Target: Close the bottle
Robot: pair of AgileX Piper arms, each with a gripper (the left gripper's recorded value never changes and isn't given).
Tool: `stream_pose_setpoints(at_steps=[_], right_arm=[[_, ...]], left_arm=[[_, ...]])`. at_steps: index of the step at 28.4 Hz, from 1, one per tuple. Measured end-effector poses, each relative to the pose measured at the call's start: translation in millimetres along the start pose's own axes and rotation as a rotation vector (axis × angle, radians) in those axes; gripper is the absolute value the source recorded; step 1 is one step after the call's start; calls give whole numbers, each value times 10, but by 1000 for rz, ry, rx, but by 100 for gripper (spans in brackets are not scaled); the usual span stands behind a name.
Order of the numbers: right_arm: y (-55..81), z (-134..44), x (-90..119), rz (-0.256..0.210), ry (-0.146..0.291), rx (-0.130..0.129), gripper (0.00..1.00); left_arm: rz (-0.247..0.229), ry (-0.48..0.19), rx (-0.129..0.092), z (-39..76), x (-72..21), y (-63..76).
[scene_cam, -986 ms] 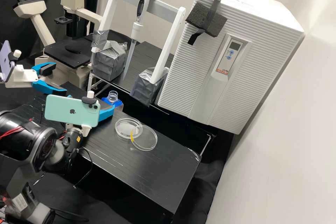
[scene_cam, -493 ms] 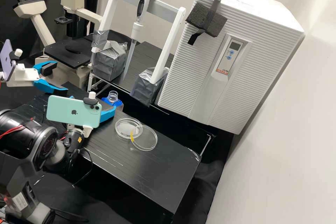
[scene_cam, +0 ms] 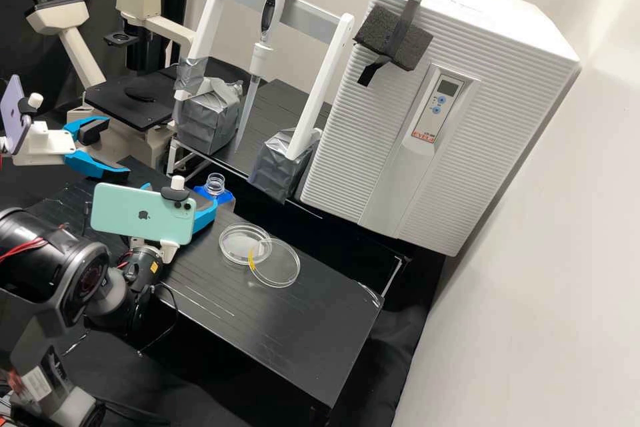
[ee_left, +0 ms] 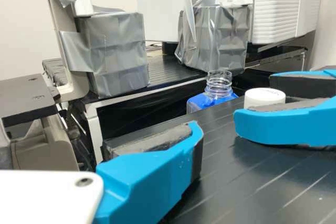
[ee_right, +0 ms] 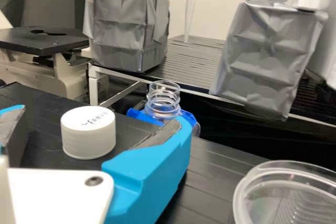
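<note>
Bottle (scene_cam: 215,181) shown uncapped just before the pipette stand (scene_cam: 322,80)
High view: left gripper (scene_cam: 110,147) is seen spread. Left wrist view: the white cap (ee_left: 265,97) is seen farther from the stand. Right wrist view: the cap is flanked, not pinched.

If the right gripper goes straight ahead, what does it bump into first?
Probably the cap. It stands just ahead, between the fingers of the right gripper. The open bottle comes next, behind the cap and a little to one side, though the depth is hard to judge.
</note>
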Motion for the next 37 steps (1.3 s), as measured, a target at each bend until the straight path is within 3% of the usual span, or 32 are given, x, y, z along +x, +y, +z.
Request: stream_pose_setpoints(at_steps=[13,37], right_arm=[[-85,-32,-65,-27,26,3,0],[-93,-41,-64,-31,30,3,0]], left_arm=[[11,-7,5,15,37,37],[11,-7,5,15,37,37]])
